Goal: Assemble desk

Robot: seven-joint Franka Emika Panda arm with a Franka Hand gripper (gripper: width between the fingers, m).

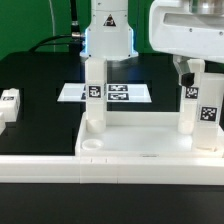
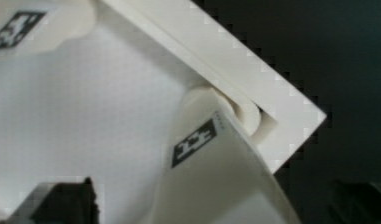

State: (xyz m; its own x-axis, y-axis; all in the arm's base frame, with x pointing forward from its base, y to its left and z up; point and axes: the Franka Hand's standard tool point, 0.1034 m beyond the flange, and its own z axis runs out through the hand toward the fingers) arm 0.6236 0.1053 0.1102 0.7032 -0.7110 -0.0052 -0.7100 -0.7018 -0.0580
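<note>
- Exterior view: the claw (image 1: 190, 68) hangs over the top (image 1: 140, 137), which lies on the black table (image 1: 40, 75) with its rim up.
- A leg (image 1: 190, 102) stands upright on the top straight below the claw, its upper end reaching up to the fingers; from here I cannot tell whether they touch it.
- A second leg (image 1: 209, 118) stands upright just beside that one, nearer the camera and toward the exterior view's right.
- A third leg (image 1: 93, 98) stands upright at another corner of the top, well apart from the claw toward the exterior view's left.
- A loose leg (image 1: 9, 103) lies on the table, farther from the claw on that same side and apart from the top.
- The marker board (image 1: 108, 92) lies flat on the table behind the top, away from the claw toward the exterior view's left.
- Wrist view: the claw (image 2: 208, 200) is spread, with its two dark fingers (image 2: 62, 203) wide apart.
- The leg (image 2: 222, 150) runs from between the fingers down to a corner of the top (image 2: 116, 110); a gap shows on each side of it, so nothing is pinched.
- The tag on the leg faces the camera, and the top's rim turns its corner just past the leg's foot, with the table dark beyond.
- Another tagged leg, the other leg (image 2: 18, 30), shows at the edge of the picture, well apart from the claw; I cannot tell which one it is.
</note>
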